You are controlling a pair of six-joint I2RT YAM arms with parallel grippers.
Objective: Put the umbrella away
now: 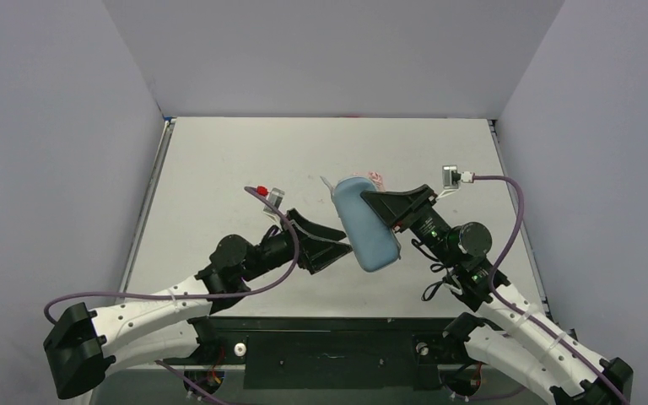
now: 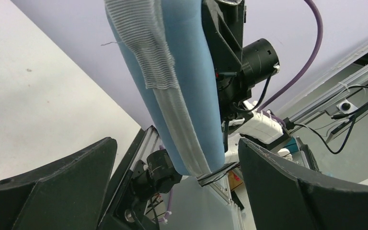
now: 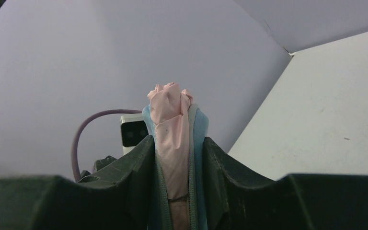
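The light blue case (image 1: 369, 226) hangs tilted above the table, held near its upper end by my right gripper (image 1: 386, 207). The umbrella's salmon-pink fabric (image 1: 377, 177) pokes out of the case's far end; the rest is hidden inside. In the right wrist view the pink umbrella (image 3: 171, 120) sits between the case's blue edges (image 3: 199, 132), and my right gripper (image 3: 175, 146) is shut on them. My left gripper (image 1: 331, 245) is open at the case's near end. In the left wrist view the case (image 2: 187, 96) hangs between the left gripper's (image 2: 175, 146) spread jaws without touching them.
The white table (image 1: 236, 160) has grey walls on three sides. A black frame rail (image 1: 321, 333) runs along the near edge between the arm bases. Purple cables (image 1: 519, 211) loop beside each arm.
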